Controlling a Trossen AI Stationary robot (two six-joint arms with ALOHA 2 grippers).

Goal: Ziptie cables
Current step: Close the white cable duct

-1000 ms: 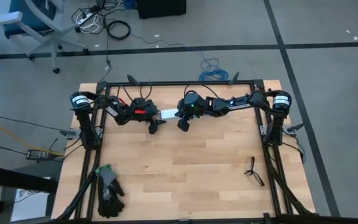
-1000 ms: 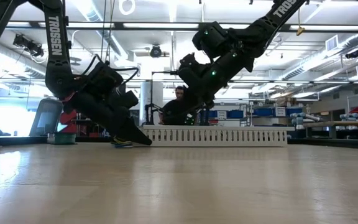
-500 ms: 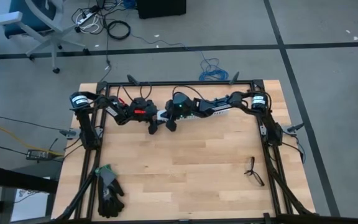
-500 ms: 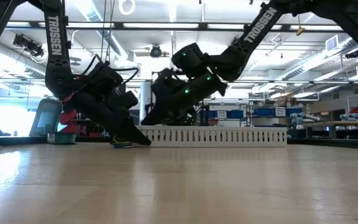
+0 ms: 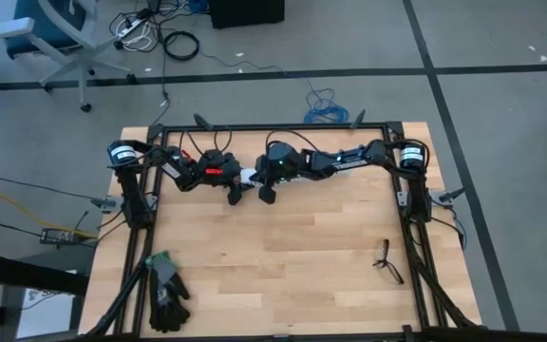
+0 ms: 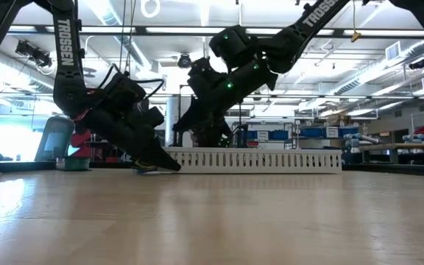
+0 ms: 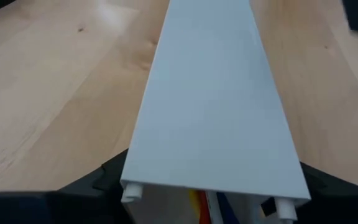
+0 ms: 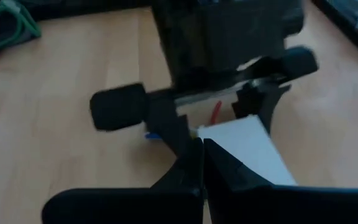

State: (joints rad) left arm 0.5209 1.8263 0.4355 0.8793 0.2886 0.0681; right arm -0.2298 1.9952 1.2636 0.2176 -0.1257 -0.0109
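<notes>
Near the counter's far edge, the left gripper [image 5: 240,190] had its jaws open around the white slotted strip's [image 7: 210,106] end; the right gripper [image 5: 266,196] hovered beside it, jaws together.

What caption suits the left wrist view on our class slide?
Left claw straddles the end of a white slotted strip on the wooden table, coloured wires peeking beneath.

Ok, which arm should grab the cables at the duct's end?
Right, probably. The left gripper straddles the end of the white duct, where the cables peek out; the right gripper, shut and empty, hangs just beside that end.
</notes>
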